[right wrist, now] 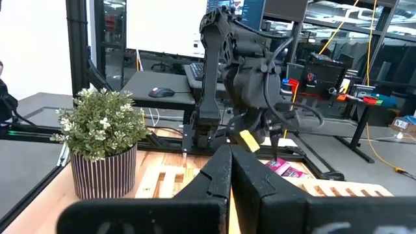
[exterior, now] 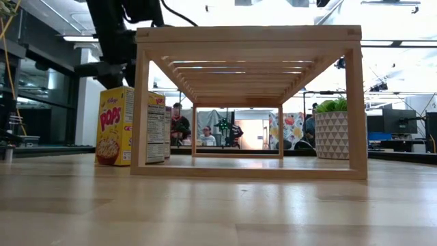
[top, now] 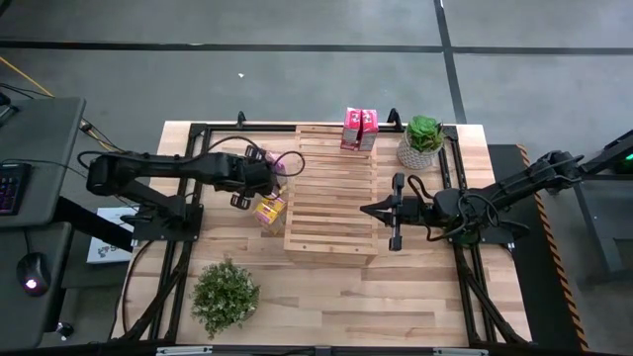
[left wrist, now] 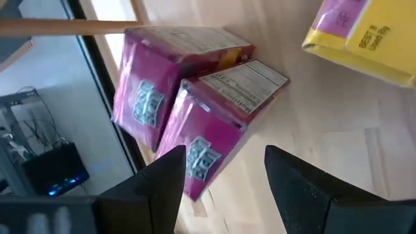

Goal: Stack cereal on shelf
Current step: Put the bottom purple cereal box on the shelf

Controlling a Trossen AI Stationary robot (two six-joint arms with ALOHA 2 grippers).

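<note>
Two pink cereal boxes (left wrist: 188,110) lie side by side on the table, left of the shelf (top: 331,193), a pale slatted rack. My left gripper (left wrist: 224,156) is open and hangs just above them (top: 269,158), fingers astride the nearer box's end without clearly touching it. A yellow Pops box (exterior: 123,126) stands upright by the shelf's left side (top: 269,208). Two more pink boxes (top: 359,129) stand on the shelf's far end. My right gripper (top: 381,210) is shut and sits over the shelf's right edge.
A potted plant in a patterned white pot (top: 423,138) stands off the shelf's far right corner. A bushy plant (top: 226,294) is near the table's near left. Black frame rails (top: 188,178) run along both table sides. People sit in the room beyond (exterior: 181,126).
</note>
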